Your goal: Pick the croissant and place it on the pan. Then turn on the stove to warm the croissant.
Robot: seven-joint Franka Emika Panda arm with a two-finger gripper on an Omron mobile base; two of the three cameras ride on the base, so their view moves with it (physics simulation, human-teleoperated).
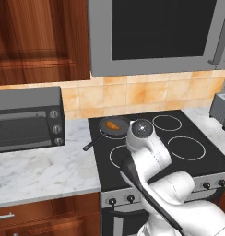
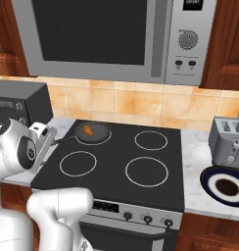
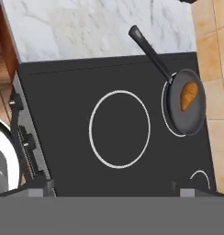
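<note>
Resting croissant (image 3: 188, 95) in pan (image 3: 189, 120), stove (image 3: 68, 114) beneath

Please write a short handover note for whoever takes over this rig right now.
Gripper: open, empty, above the stove's front left burner.
Croissant: lying in the pan.
Pan: on the back left burner of the stove, handle pointing out over the counter.
Done: croissant placed in the pan.
Left: turn on the stove with a knob on the front panel; likely the one for the back left burner.
</note>
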